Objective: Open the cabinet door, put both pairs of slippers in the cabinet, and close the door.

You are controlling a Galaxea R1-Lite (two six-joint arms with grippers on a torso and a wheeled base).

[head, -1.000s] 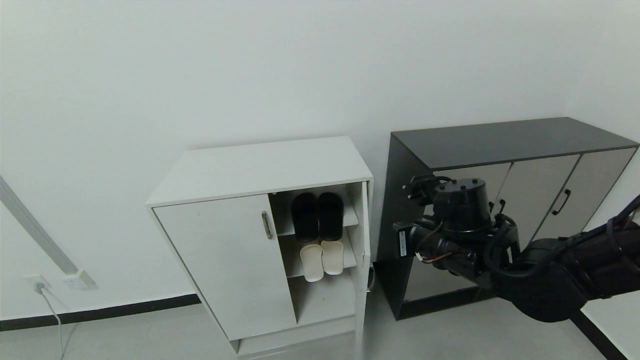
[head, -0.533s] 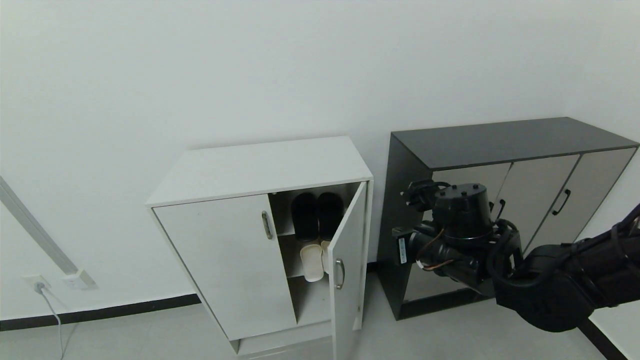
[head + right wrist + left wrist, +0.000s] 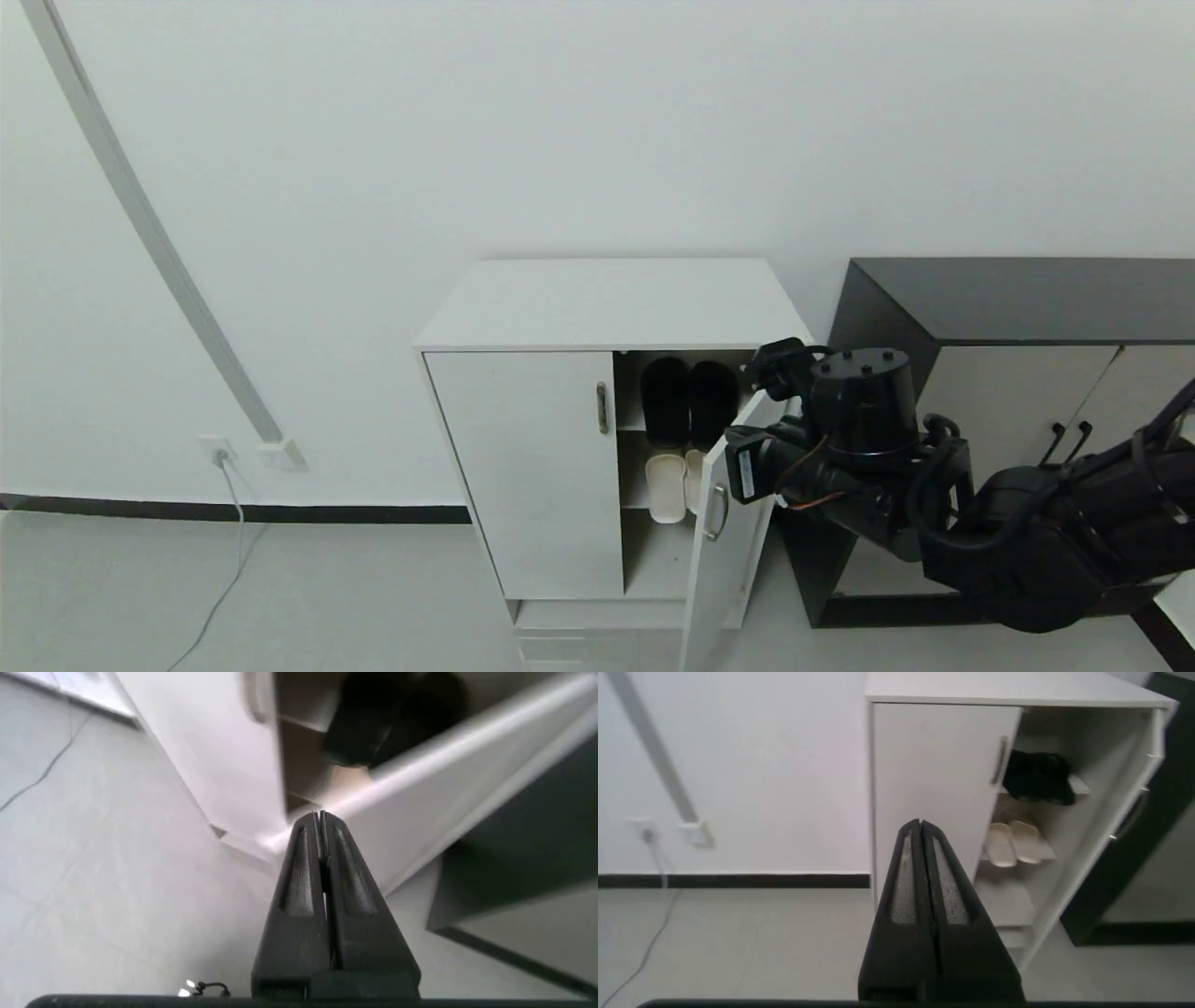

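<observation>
The white cabinet (image 3: 607,299) has its left door closed and its right door (image 3: 728,551) standing partly open. Inside, a black pair of slippers (image 3: 689,399) lies on the upper shelf and a white pair (image 3: 665,474) on the shelf below. My right arm (image 3: 864,420) is at the outer face of the right door, near its top. In the right wrist view my right gripper (image 3: 320,819) is shut and empty, its tips at the door's edge (image 3: 448,812). My left gripper (image 3: 920,826) is shut and empty, well back from the closed left door (image 3: 934,784).
A dark sideboard (image 3: 1018,299) stands against the wall just right of the white cabinet. A wall socket (image 3: 221,455) with a cable running to the floor is at the left, under a slanted conduit (image 3: 140,215). Bare grey floor (image 3: 280,597) lies in front.
The right door has swung from wide open to partly closed, and my right arm has followed it leftward. The head camera has shifted, so the whole scene now sits farther right.
</observation>
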